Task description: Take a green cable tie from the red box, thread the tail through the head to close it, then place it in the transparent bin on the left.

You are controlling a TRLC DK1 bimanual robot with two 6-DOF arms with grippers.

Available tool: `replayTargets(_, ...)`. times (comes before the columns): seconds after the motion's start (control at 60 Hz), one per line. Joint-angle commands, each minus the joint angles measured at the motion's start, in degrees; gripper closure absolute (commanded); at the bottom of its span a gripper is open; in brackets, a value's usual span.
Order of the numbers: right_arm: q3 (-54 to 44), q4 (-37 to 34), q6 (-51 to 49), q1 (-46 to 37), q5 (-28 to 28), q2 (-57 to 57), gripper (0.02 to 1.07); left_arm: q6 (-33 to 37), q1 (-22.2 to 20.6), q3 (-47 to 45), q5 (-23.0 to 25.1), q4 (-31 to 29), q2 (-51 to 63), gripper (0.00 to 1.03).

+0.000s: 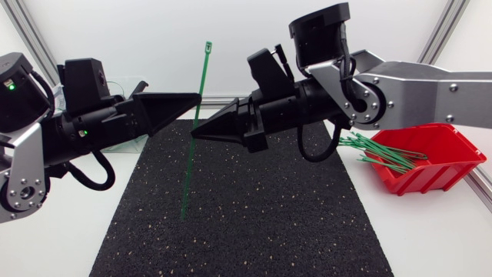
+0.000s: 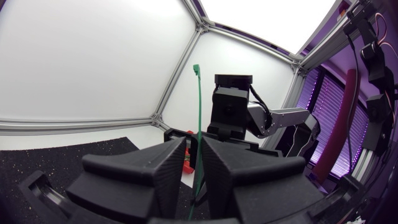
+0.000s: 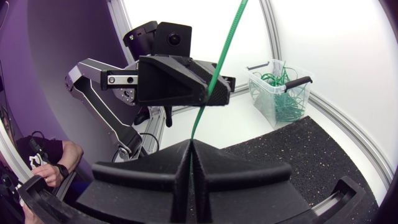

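A green cable tie (image 1: pixel 188 177) hangs upright and unbent above the far edge of the black mat (image 1: pixel 231 238), left of its middle, with its square head uppermost and its tail pointing down at the mat without quite reaching it. The right gripper (image 1: pixel 194 135) is pressed together on the strap around its middle. The wrist view shows the tie rising straight out of the seam between the two wedges. Just above that hold is the left gripper (image 1: pixel 197 98). It stands slightly parted, with the strap running through the narrow gap rather than being clamped there.

More green ties (image 1: pixel 380 150) spill from the red box (image 1: pixel 438 173) at the table's right edge, beside the mat's far right corner. The transparent bin (image 3: pixel 256 93) waits beyond the mat's far left corner, already holding closed ties.

The tie is out of the box but not yet looped, so threading appears to be the step in hand. The next move likely calls for the left gripper to draw back from the tie, leaving it in the right gripper's hold. One arm would then have to curl the tail round and line it up squarely with the small slot. That is a fine alignment, and the springy strap could easily flick aside.
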Motion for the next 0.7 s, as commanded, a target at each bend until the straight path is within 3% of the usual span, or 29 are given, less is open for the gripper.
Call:
replayTargets(0.0,-0.1,-1.6,0.7,-0.9,0.0,-0.5,1.01,-1.0,2.2,0.3,1.8,0.2,0.0,0.69)
replayTargets(0.333,1.1,-17.1,-11.3,-1.9,1.8,-1.0,1.01,-0.1,10.8,3.6,11.8,-2.9,0.3,0.66)
replayTargets(0.5,2.0,-22.6,-15.7,-2.7,2.4,-0.9,1.01,3.6,11.1,2.6,15.9,-2.9,1.6,0.66)
replayTargets(0.683,2.5,-26.1,-18.1,-2.2,3.8,-0.5,1.01,11.5,8.1,1.7,16.2,-6.4,2.1,0.67)
